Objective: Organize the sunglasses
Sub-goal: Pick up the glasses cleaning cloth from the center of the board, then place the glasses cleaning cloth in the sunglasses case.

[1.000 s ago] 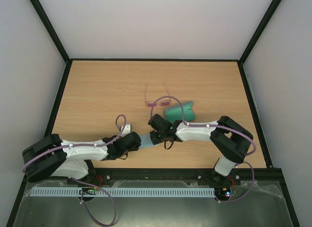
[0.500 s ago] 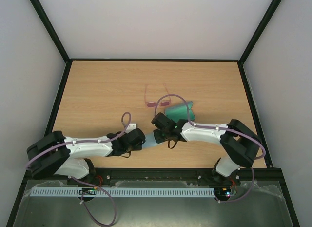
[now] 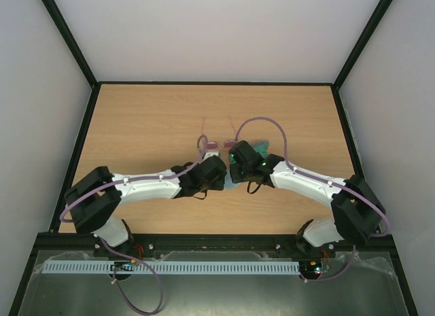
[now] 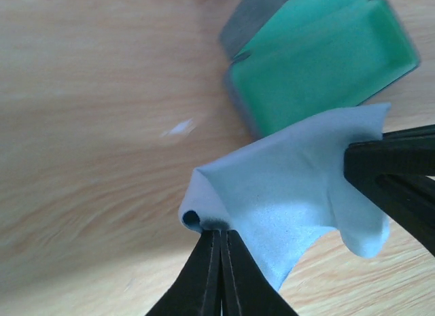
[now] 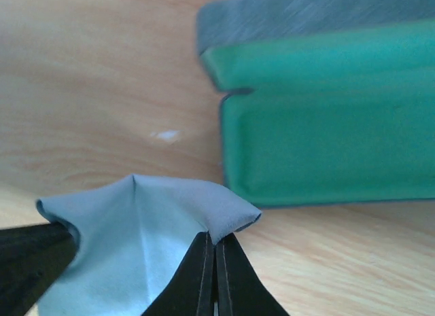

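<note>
The sunglasses (image 3: 211,145) lie on the table just beyond both grippers, partly hidden by them; only a pink bit of them shows at the top edge of the right wrist view. My left gripper (image 4: 219,231) is shut on one corner of the light-blue cloth (image 4: 292,173). My right gripper (image 5: 215,241) is shut on another corner of the same cloth (image 5: 149,227). The cloth hangs between them just in front of the open case (image 4: 319,64), whose green inside faces up (image 5: 326,146). In the top view the left gripper (image 3: 220,172) and right gripper (image 3: 235,168) nearly meet; the case (image 3: 264,150) is mostly covered.
The black frame rail (image 3: 204,240) runs along the near table edge. White walls with black posts (image 3: 350,61) close in the sides and back. A small pale fleck (image 4: 178,128) lies on the wood left of the case.
Both arms have reached farther from the near edge, carrying the cloth between them up to the case and sunglasses. The case is now mostly covered in the top view.
</note>
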Tool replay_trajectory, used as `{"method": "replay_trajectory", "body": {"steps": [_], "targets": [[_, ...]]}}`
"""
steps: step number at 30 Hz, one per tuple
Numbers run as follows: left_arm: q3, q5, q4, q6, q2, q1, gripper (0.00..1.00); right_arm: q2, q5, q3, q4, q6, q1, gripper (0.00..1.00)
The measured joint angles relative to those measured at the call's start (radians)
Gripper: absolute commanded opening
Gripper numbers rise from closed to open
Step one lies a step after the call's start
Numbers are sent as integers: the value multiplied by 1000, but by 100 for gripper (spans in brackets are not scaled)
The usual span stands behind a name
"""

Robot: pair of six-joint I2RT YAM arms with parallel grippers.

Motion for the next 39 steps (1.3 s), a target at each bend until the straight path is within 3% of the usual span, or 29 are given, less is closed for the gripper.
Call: {"method": "replay_trajectory", "body": {"steps": [17,28,39], "targets": [[369,23,4,108,326,29,2,30,81,104,-79,-87,-235,1],[390,43,37,132,432,87,2,123,59,104,-51,-131,-328,1],[412,53,49,134,466,93,2,198,63,104,-13,-151,-335,1]]}}
